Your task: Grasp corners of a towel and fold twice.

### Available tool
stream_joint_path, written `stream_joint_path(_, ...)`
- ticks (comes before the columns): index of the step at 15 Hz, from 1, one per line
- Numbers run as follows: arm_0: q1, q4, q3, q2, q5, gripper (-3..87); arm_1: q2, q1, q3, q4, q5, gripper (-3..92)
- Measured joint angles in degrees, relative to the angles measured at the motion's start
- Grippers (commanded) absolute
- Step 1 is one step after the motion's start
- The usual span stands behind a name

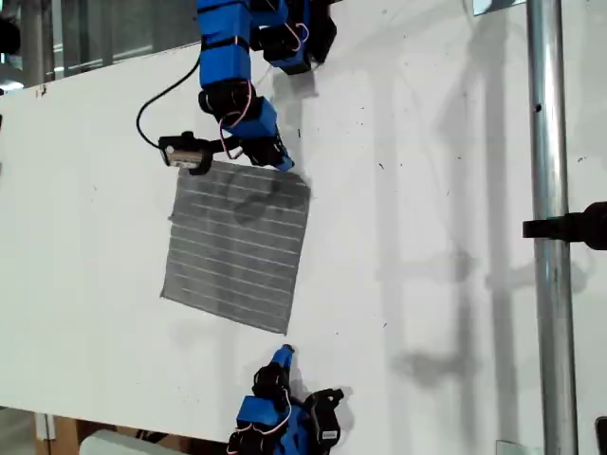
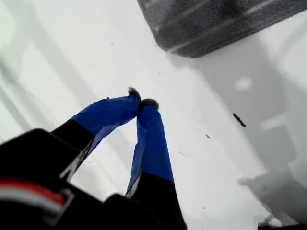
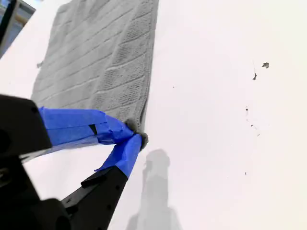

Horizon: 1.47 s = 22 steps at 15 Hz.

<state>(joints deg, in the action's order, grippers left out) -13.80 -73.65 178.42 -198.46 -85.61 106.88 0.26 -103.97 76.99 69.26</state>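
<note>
The exterior view shows the towel (image 1: 237, 246) lying flat and unfolded on the white desk (image 1: 427, 190), its pale stripes running across it, set a little askew. My second gripper (image 1: 275, 159) sits at the towel's far corner (image 1: 296, 178), toward the top of that view. In the second wrist view, my second gripper (image 3: 136, 134) has its blue-taped fingertips (image 3: 125, 125) pressed together right at the corner (image 3: 138, 120) of the towel (image 3: 100, 62); the jaws look closed on the fabric's tip, with the rest of the cloth stretching away flat.

My first gripper (image 1: 284, 355) is near the bottom of the exterior view, just beyond the towel's near corner (image 1: 285, 332) and not touching it. The first wrist view shows my first gripper (image 2: 142, 98) with its tips meeting over bare desk (image 2: 72, 57), holding nothing, while the corner (image 2: 165, 45) of the towel (image 2: 216, 19) lies ahead, apart from the jaws.
</note>
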Motion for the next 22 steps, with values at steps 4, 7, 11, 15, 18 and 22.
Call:
stream_joint_path(4, 0.00, 0.00, 0.00, 0.00, -0.35, -1.2, -18.11, 0.00, 14.41, 5.01, -4.13, 40.0)
stream_joint_path(7, 0.00, 0.00, 0.00, 0.00, -0.35, 0.6, -23.55, 1.05, 17.23, 6.15, -7.21, 41.8)
stream_joint_path(11, 0.00, 0.00, 0.00, 0.00, -1.23, 4.8, -28.39, 4.31, 9.32, 0.18, -9.76, 34.4)
stream_joint_path(15, 0.26, 0.00, 0.00, 0.00, -2.37, 5.9, -30.67, 9.23, 3.43, -6.15, -12.13, 27.2)
stream_joint_path(18, 0.79, 0.00, 0.00, 0.00, -4.13, 6.6, -32.26, 11.07, 3.52, -8.09, -13.62, 6.9)
stream_joint_path(22, 2.55, -2.29, -1.93, 0.00, -6.33, 1.8, -32.43, 10.99, 3.69, -9.93, -13.54, -0.2)
